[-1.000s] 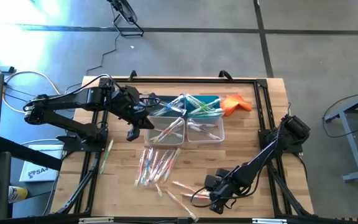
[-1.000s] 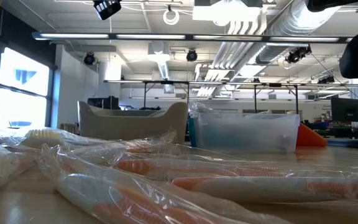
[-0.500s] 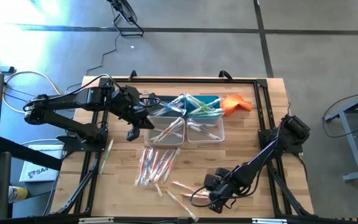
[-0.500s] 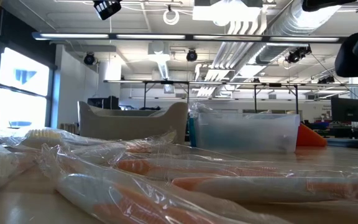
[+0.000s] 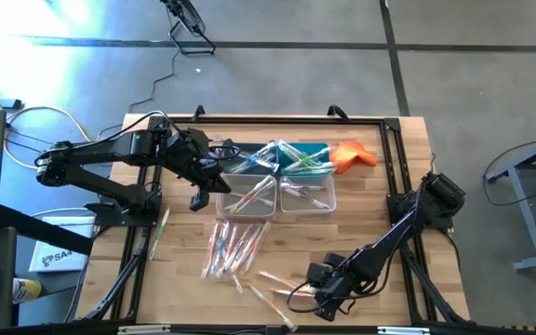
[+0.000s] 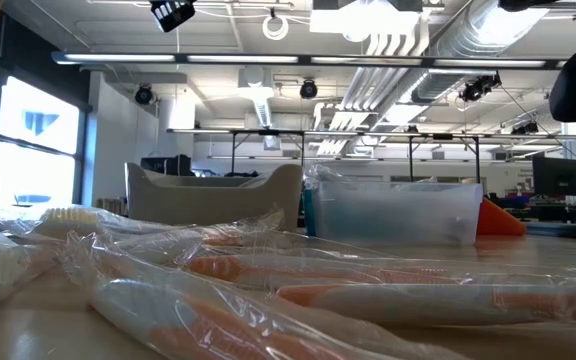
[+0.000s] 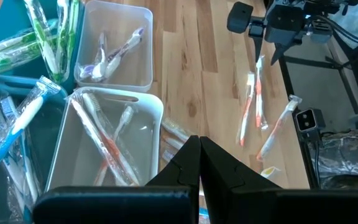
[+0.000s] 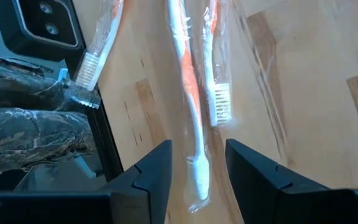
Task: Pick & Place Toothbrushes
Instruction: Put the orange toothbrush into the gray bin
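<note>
Toothbrushes (image 5: 235,249) in clear wrappers lie loose on the wooden counter (image 5: 380,195), fanned out in a cluster at centre frame of the high view, just below the bins. A few more, orange-handled, lie scattered toward the lower centre-right, near the counter's front edge.

Right hand (image 5: 316,300) sits low at the lower centre-right of the high view, over those scattered brushes. In the right wrist view its fingers (image 8: 151,171) stand partly apart, one either side of an orange-and-white toothbrush (image 8: 188,93) lying flat on the wood; a second brush (image 8: 216,62) lies just beside it, bristles showing. Cannot tell whether the fingers touch the wrapper; nothing lifted.

Left hand (image 5: 200,198) hangs at left of centre, at the left edge of the bins, fingers (image 7: 194,165) pressed together, holding nothing.

Four bins sit in a block at upper centre. Two clear bins (image 5: 249,200) in the lower row hold a few brushes each; teal bins (image 5: 316,149) above hold blue and green ones. Orange cloth (image 5: 352,155) lies just right of the teal bins. One green brush (image 5: 159,233) lies on the counter's left side.
</note>
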